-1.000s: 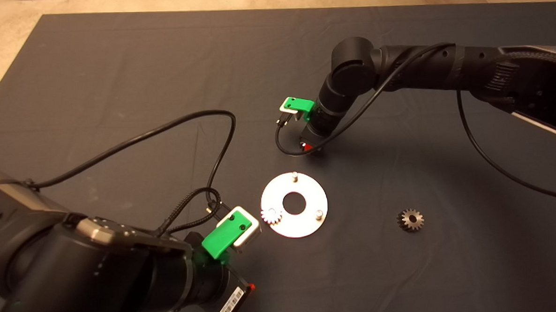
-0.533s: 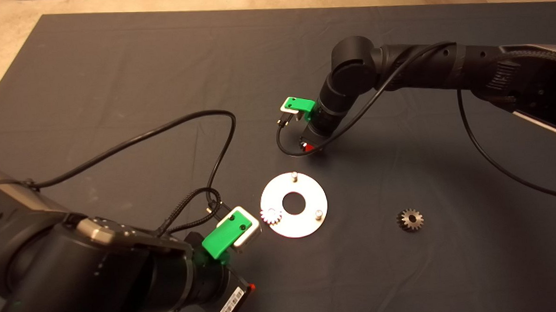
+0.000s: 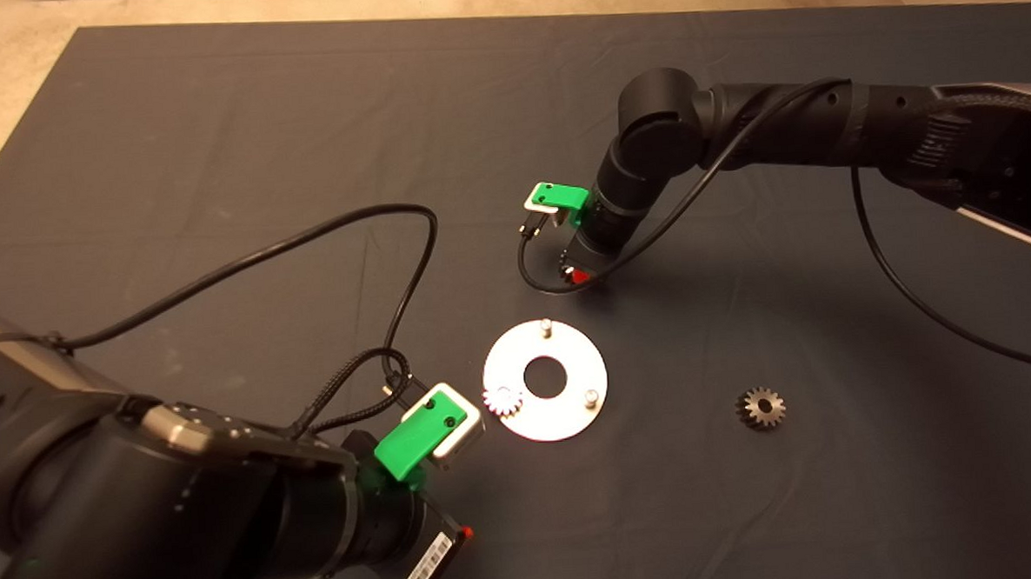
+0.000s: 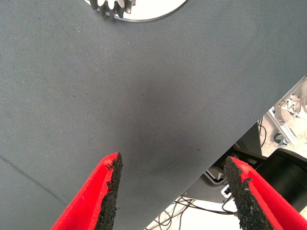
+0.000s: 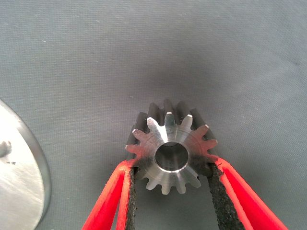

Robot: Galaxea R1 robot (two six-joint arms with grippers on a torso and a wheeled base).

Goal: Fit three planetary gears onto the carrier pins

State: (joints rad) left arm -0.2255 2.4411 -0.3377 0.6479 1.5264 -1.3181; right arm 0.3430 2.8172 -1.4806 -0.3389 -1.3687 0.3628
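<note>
The silver carrier plate (image 3: 564, 413) lies mid-mat. Two of its carrier pins (image 3: 547, 325) (image 3: 590, 397) stand bare, and one planetary gear (image 3: 503, 400) sits on the plate's left side. A second, dark gear (image 3: 762, 407) lies loose on the mat to the right. Just beyond the plate, my right gripper (image 3: 577, 275) is shut on a third gear (image 5: 170, 153), pinched between the red fingers (image 5: 120, 191) above the mat, with the plate's edge (image 5: 19, 177) beside it. My left gripper (image 4: 173, 163) is open near the mat's front edge, facing the seated gear (image 4: 112, 5).
Black cables (image 3: 532, 271) loop over the mat left of the plate (image 3: 392, 243) and beside the right wrist. Beyond the mat's front edge, the left wrist view shows metal framing and cables on the floor (image 4: 288, 110).
The right arm has shifted slightly to the right and its gripper has closed on the gear. The left arm, the plate and the other gears have not moved.
</note>
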